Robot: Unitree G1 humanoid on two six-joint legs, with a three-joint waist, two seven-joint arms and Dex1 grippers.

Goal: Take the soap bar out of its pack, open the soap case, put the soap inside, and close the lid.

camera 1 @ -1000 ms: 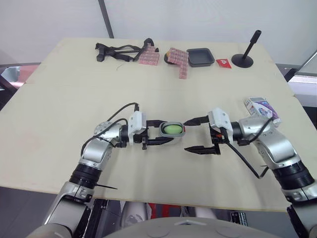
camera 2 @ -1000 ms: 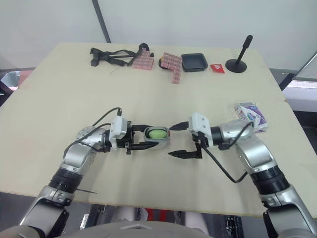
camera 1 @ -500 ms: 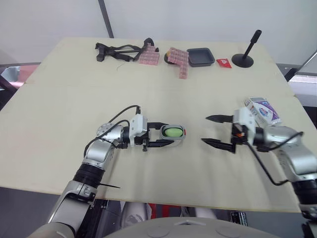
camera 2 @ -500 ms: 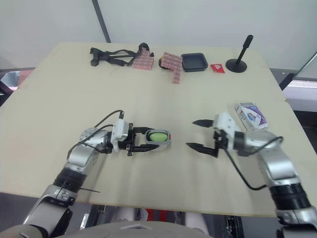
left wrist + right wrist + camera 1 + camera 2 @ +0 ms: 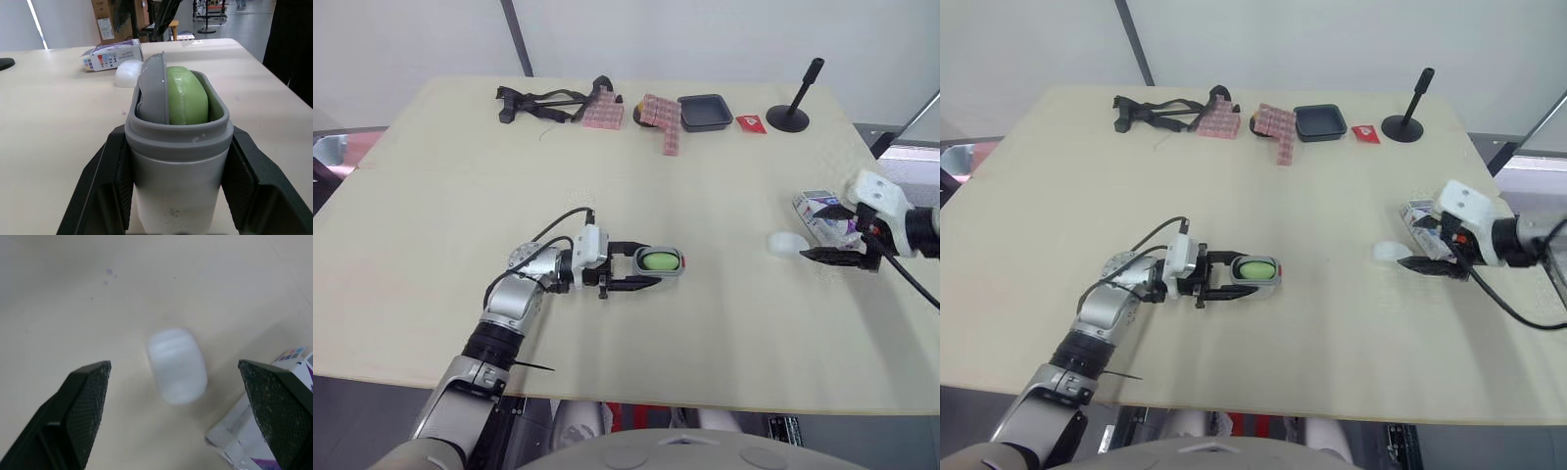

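The green soap bar [image 5: 188, 95] is lying inside the grey soap case [image 5: 178, 161], with a grey rounded piece [image 5: 152, 90] sitting beside it within the same rim. The case is resting uncovered near the middle of the worktop [image 5: 705, 166]. The left gripper [image 5: 644, 265] is grasping the case, its jaws pressing one on each long side. This is probably pinning the case down so it is not sliding while a cover is being fetched.

Well apart from it, toward the robot's right, a pale oval piece [image 5: 786, 244] is lying flat on the worktop just beside the soap pack [image 5: 824, 208]. It is looking like the case's lid, though I cannot be sure.

The right gripper [image 5: 173, 366] is hovering over that piece with its jaws released and spread wide, one on each side of it and the farther one next to the pack. Judging from this, the soap is in place and the closing step is what is being set up. The pack lying so near the oval piece is making a clean pinch awkward.
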